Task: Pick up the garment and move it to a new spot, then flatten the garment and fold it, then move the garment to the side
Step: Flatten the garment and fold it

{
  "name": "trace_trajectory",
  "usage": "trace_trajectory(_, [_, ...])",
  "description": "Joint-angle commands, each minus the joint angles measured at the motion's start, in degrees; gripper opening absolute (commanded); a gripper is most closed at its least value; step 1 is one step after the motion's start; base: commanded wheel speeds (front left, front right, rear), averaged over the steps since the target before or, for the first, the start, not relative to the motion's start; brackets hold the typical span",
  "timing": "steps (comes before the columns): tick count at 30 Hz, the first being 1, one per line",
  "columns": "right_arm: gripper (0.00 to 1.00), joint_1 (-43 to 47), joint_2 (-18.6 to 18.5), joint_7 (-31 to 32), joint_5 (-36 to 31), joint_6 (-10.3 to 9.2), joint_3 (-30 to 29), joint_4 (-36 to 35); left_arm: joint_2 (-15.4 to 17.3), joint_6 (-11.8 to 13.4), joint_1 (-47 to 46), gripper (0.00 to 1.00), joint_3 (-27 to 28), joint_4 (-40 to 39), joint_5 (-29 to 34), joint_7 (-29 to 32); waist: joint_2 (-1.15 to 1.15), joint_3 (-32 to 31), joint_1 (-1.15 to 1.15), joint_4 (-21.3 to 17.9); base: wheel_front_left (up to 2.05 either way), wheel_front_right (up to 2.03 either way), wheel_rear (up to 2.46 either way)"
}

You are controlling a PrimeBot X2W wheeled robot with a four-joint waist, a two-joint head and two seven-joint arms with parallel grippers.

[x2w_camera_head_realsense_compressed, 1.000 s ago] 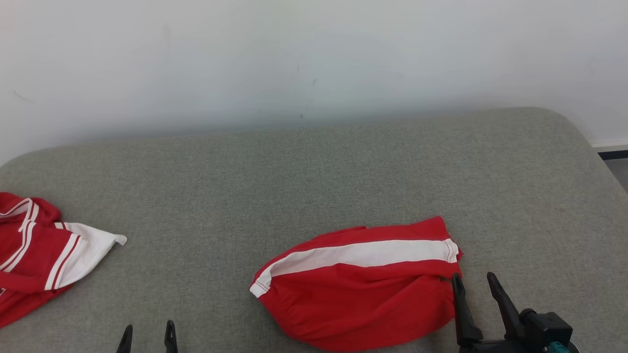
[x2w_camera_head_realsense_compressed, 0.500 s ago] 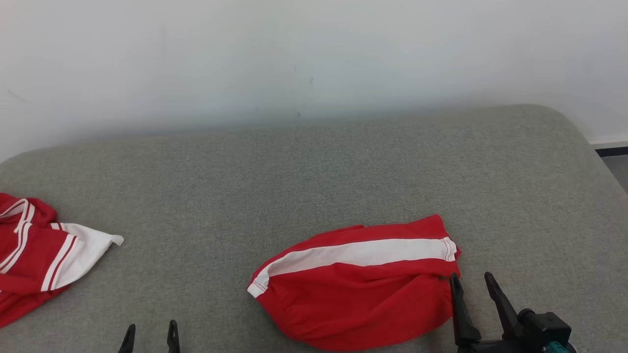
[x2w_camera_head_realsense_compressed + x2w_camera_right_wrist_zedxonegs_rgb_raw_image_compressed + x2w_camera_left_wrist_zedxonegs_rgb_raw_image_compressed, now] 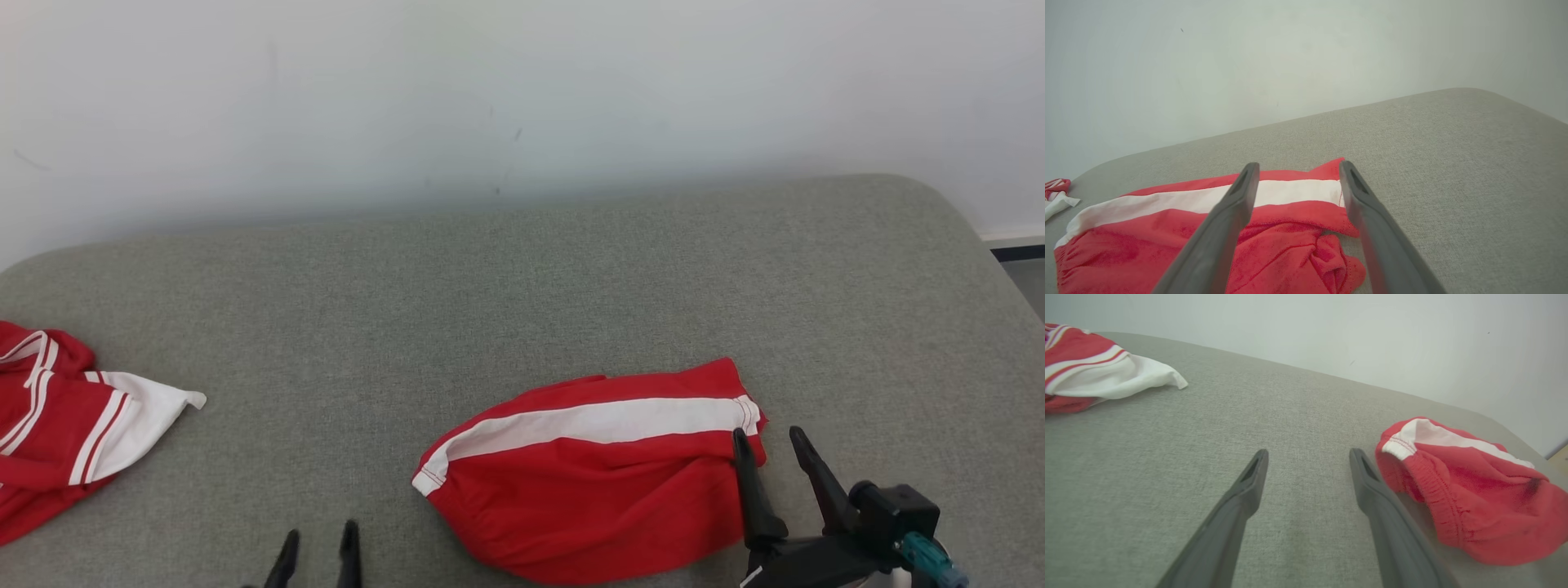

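In the head view you see both arms have closed in over the last second. The right gripper (image 3: 765, 433) now overlaps the right end of the red garment (image 3: 588, 482), which lies on the grey pad (image 3: 522, 286), so pickup looks imminent. The left gripper (image 3: 321, 531) has slid towards the garment.

In the left wrist view, your left gripper (image 3: 1308, 453) is spread wide and low, with the garment (image 3: 1466, 490) just beside one finger.

In the right wrist view, your right gripper (image 3: 1298, 165) is spread wide and pointing almost level at the garment's (image 3: 1167, 241) striped end.

We see a crumpled red-and-white cloth (image 3: 57, 429) lying at the left edge of a grey fabric-covered surface (image 3: 522, 286), with a white wall (image 3: 522, 82) behind.
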Motion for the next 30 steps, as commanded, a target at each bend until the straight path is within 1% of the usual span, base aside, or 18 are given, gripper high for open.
trace_trajectory(1, [1.0, -0.5, 0.0, 0.5, -0.5, -0.13, 0.1, -0.6, 0.0, -0.3, -1.6, 1.0, -0.7, 0.5, -1.4, 1.1, 0.0, 0.0, 0.0, 0.0, 0.0, 0.0, 0.0])
trace_trajectory(5, [1.0, -0.3, 0.1, 1.8, -0.8, -0.13, 0.0, -2.4, 0.0, -0.4, -5.6, 1.0, -4.4, 2.0, -6.5, 7.1, 0.0, -0.1, 0.0, 0.2, 0.0, 0.0, 0.0])
trace_trajectory(10, [1.0, 0.7, 0.1, 1.8, 0.5, -0.13, 0.9, -2.7, 0.0, 1.9, -9.8, 1.0, -8.3, 4.0, -12.3, 15.0, 0.0, -0.1, 0.0, -0.6, 0.0, 0.0, 0.0])
trace_trajectory(15, [1.0, 0.7, 0.1, 1.3, 1.2, -0.13, 2.2, -2.1, 0.0, 5.3, -12.3, 1.0, -9.2, 5.4, -17.0, 17.7, 0.0, 0.3, 0.0, -2.2, 0.0, 0.0, 0.0])
trace_trajectory(17, [1.0, 0.5, 0.1, 1.1, 1.3, -0.13, 2.4, -1.8, 0.0, 6.3, -13.0, 1.0, -9.4, 6.2, -18.7, 18.4, 0.0, 0.6, 0.0, -2.7, 0.0, 0.0, 0.0])
trace_trajectory(20, [1.0, 0.2, 0.1, 0.8, 1.3, -0.13, 2.3, -1.6, 0.0, 7.1, -13.8, 1.0, -9.3, 6.7, -20.7, 19.0, 0.0, 1.0, 0.0, -3.3, 0.0, 0.0, 0.0])
trace_trajectory(23, [1.0, 0.1, 0.1, 0.6, 0.9, -0.13, 2.0, -1.5, 0.0, 7.1, -14.3, 0.84, -9.6, 7.2, -21.7, 19.5, 0.0, 1.4, 0.0, -3.6, 0.0, 0.0, 0.0])
trace_trajectory(24, [1.0, 0.1, 0.1, 0.5, 0.8, -0.13, 2.0, -1.5, 0.0, 7.0, -14.5, 0.78, -9.7, 7.3, -22.0, 19.5, 0.0, 1.5, 0.0, -3.7, 0.0, 0.0, 0.0])
trace_trajectory(25, [1.0, 0.0, 0.1, 0.4, 0.7, -0.13, 1.9, -1.5, 0.0, 6.9, -14.7, 0.57, -9.8, 7.4, -22.3, 19.4, 0.0, 1.6, 0.0, -3.8, 0.0, 0.0, 0.0])
trace_trajectory(26, [1.0, 0.0, 0.1, 0.4, 0.6, -0.13, 1.8, -1.5, 0.0, 7.0, -14.9, 0.4, -9.9, 7.4, -22.5, 19.3, 0.0, 1.7, 0.0, -3.8, 0.0, 0.0, 0.0])
trace_trajectory(27, [1.0, 0.0, 0.1, 0.3, 0.5, -0.13, 1.7, -1.5, 0.0, 7.1, -15.1, 0.33, -10.0, 7.4, -22.5, 19.0, 0.0, 1.8, 0.0, -3.8, 0.0, 0.0, 0.0])
trace_trajectory(28, [1.0, -0.1, 0.1, 0.3, 0.5, -0.13, 1.7, -1.5, 0.0, 7.1, -15.2, 0.06, -10.0, 7.5, -22.5, 18.7, 0.0, 1.9, 0.0, -3.8, 0.0, 0.0, 0.0])
trace_trajectory(29, [1.0, -0.1, 0.1, 0.4, 0.5, -0.13, 1.6, -1.5, 0.0, 7.1, -15.3, 0.0, -10.1, 7.5, -22.4, 18.6, 0.0, 1.9, 0.0, -3.8, 0.0, 0.0, 0.0])
trace_trajectory(30, [1.0, -0.1, 0.1, 0.5, 0.3, -0.13, 1.6, -1.5, 0.0, 7.1, -15.4, 0.0, -10.2, 7.5, -22.3, 18.3, 0.0, 2.0, 0.0, -3.7, 0.0, 0.0, 0.0])
